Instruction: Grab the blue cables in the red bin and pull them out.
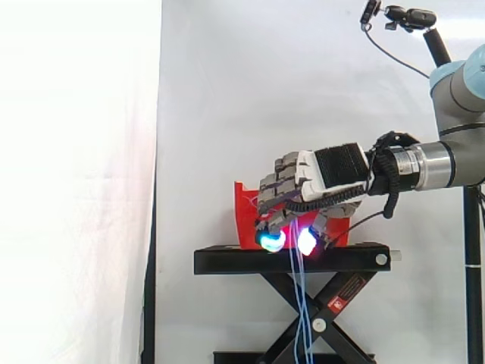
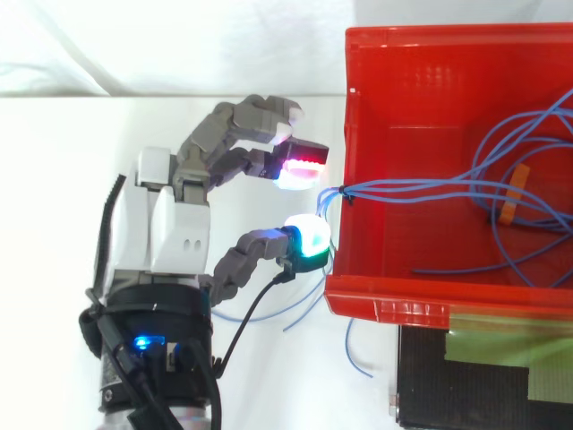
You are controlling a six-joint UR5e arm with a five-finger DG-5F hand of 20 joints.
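A red bin point(image 2: 385, 309) rests on a black stand point(image 1: 227, 260). Inside it lie thin blue cables point(image 2: 430, 188), bunched where they cross the bin's left wall. My hand point(image 2: 170, 224) is just outside that wall, with its fingers curled. A red-glowing fingertip point(image 2: 300, 166) and the green-glowing thumb pad point(image 2: 309, 237) stand apart by the cable bunch at the rim. In the side view the hand point(image 1: 318, 171) hovers in front of the bin point(image 1: 244, 208). From between its glowing pads, loose cable ends point(image 1: 297, 303) hang down past the stand.
An orange tag point(image 2: 510, 193) lies among the cables in the bin. The stand is a black scissor lift point(image 1: 333, 303) before a white curtain. Green tape point(image 2: 510, 354) marks the stand's top beside the bin. A camera on a pole point(image 1: 413, 17) stands at the upper right.
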